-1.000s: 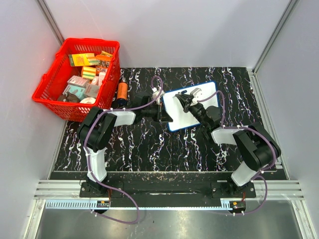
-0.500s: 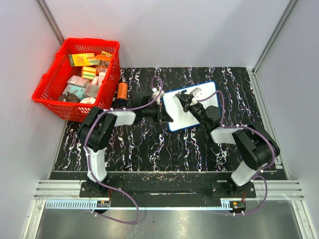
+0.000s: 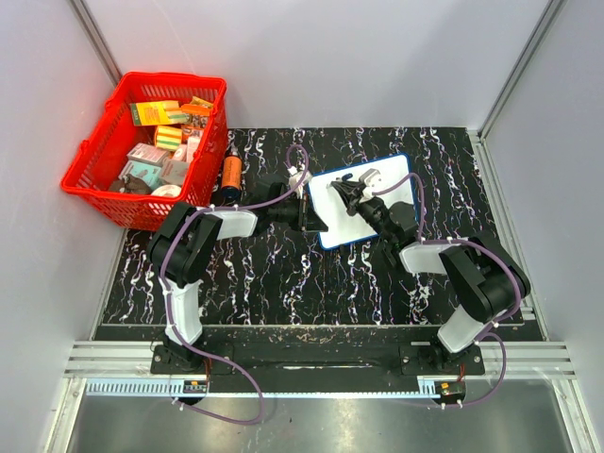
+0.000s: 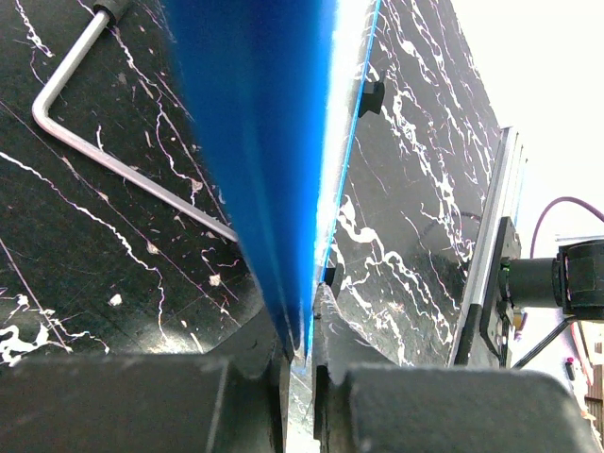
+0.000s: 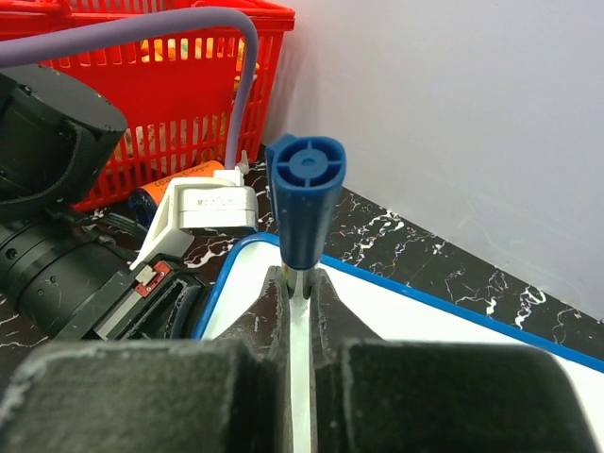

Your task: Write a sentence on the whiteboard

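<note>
Left jaws pinch the left rim of the whiteboard [image 3: 349,229] — right jaws clamp a blue-capped marker [image 5: 304,203] over it.

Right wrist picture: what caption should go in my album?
Right gripper pinching a blue marker over the whiteboard.
</note>
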Controlling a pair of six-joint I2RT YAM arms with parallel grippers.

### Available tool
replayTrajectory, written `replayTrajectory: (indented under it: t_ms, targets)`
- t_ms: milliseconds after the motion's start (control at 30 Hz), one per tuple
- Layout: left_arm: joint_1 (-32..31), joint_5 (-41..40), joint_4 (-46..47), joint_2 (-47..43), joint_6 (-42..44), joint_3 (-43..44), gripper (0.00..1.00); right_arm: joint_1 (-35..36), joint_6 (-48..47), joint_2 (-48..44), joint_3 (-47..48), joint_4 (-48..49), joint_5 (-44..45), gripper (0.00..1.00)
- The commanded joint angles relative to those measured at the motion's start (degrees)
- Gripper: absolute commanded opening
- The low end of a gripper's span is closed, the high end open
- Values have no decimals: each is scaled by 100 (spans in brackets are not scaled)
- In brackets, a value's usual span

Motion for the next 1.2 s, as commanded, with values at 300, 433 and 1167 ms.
replayTrajectory:
  t_ms: [300,433,1167]
  targets:
    - [-110,-799,-1000,302,471,-155,0,47,-70,-353,-340,197,-283,0]
    - [-102,-799,-991,311,471,-164,0,47,-34,-388,-376,286,-265,0]
    - [-145,-852,-833,382,427,-270,0,38,-60,-353,29,120,218,0]
